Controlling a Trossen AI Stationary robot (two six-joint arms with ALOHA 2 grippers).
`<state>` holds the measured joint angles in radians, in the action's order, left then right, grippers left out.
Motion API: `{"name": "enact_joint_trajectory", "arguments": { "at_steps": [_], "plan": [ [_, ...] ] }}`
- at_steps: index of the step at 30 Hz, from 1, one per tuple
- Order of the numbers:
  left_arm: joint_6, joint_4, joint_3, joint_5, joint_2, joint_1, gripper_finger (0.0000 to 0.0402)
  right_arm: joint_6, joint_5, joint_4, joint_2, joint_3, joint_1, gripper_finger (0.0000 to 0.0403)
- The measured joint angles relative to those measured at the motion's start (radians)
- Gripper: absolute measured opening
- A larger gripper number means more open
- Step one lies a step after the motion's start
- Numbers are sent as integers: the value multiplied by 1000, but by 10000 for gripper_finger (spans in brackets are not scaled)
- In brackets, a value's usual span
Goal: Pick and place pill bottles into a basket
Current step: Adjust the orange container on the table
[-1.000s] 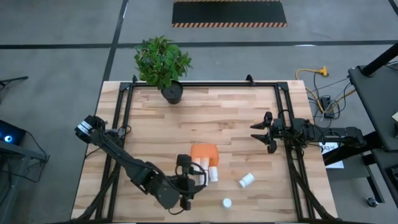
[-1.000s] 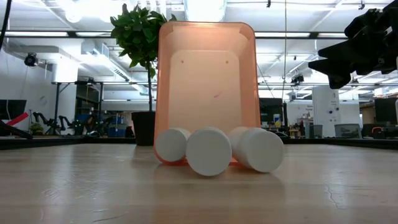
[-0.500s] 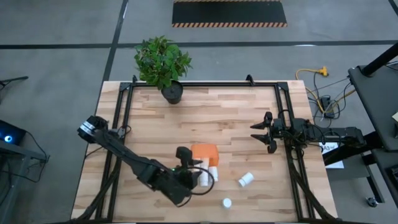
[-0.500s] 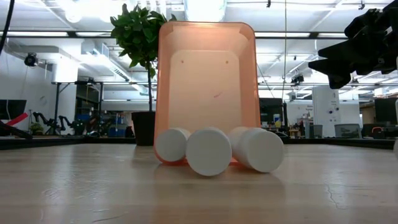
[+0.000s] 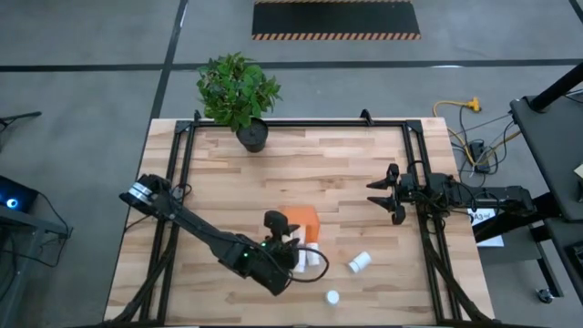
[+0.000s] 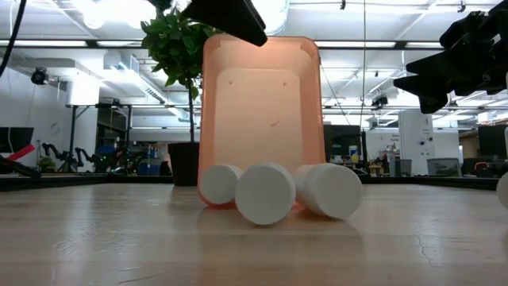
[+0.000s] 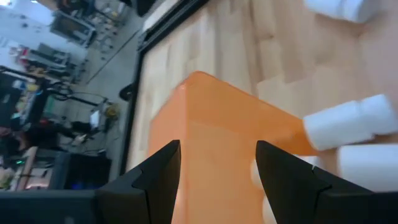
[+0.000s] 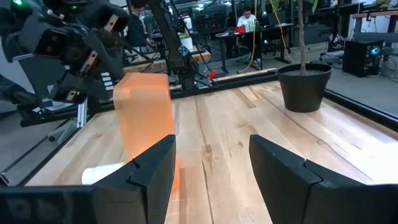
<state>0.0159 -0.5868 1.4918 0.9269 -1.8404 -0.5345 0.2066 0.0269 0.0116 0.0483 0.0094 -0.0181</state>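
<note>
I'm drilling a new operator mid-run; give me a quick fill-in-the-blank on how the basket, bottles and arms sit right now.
1. The basket is the colour ____.
2. In the low view, ____ pill bottles lie on their sides in front of the basket.
3. The ____ gripper is over the basket, fingers open on either side of it in its wrist view.
4. The black pot at the table's far edge holds a ____.

Missing words: orange; three; left; plant
</note>
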Motion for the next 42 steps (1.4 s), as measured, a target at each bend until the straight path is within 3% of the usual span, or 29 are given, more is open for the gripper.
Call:
{"name": "enact_joint_trajectory", "arguments": {
  "at_steps": [12,23,27,34,42],
  "plan": [
    [0,-4,7,21,1,11,191,0,0,0,0,0,0,194],
    [0,-7,-5,43,1,90,189,0,0,0,0,0,0,194],
    [0,-7,-1,43,1,103,150,0,0,0,0,0,0,194],
    [-7,0,4,-7,3,103,18,0,0,0,0,0,0,194],
    [-11,1,5,-34,4,101,1,0,0,0,0,0,0,194]
  ]
}}
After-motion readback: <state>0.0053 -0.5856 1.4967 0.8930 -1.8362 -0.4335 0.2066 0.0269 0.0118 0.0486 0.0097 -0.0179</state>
